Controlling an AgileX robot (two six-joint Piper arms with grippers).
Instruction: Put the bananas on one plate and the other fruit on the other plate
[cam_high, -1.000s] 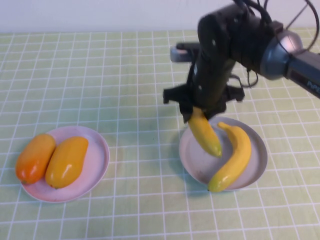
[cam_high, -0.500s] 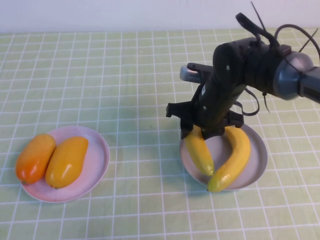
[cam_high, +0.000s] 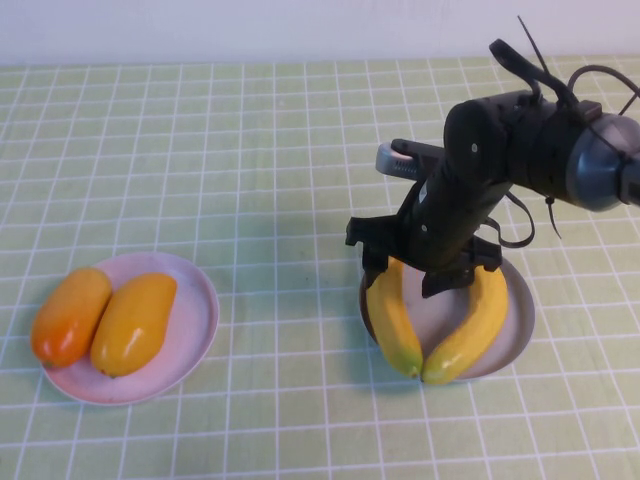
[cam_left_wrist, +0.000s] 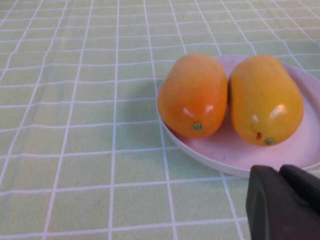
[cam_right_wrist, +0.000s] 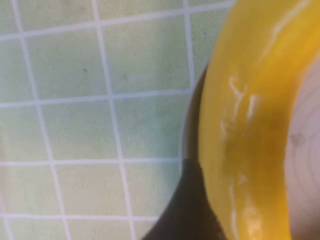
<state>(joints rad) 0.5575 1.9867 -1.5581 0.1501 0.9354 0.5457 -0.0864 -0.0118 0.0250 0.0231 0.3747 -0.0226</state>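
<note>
Releasing wide over the grey plate (cam_high: 515, 330), your right tool (cam_high: 432, 272) is leaving both bananas (cam_high: 392, 318) resting there; left tool (cam_left_wrist: 282, 202) is staying clenched beside the mangoes (cam_left_wrist: 192, 95).

Two long curved yellow bananas (cam_high: 392, 318), greenish tips, under black right claw (cam_high: 430, 270), on round grey-blue plate (cam_high: 518, 318). Well apart from that claw: pale pink-lilac round plate (cam_high: 195, 325), yellow-orange oval fruit (cam_high: 133, 322), deeper orange oval fruit (cam_high: 70, 315). Counter (cam_high: 250, 150) pale green, white grid. Left claw (cam_left_wrist: 282, 205) black.
</note>
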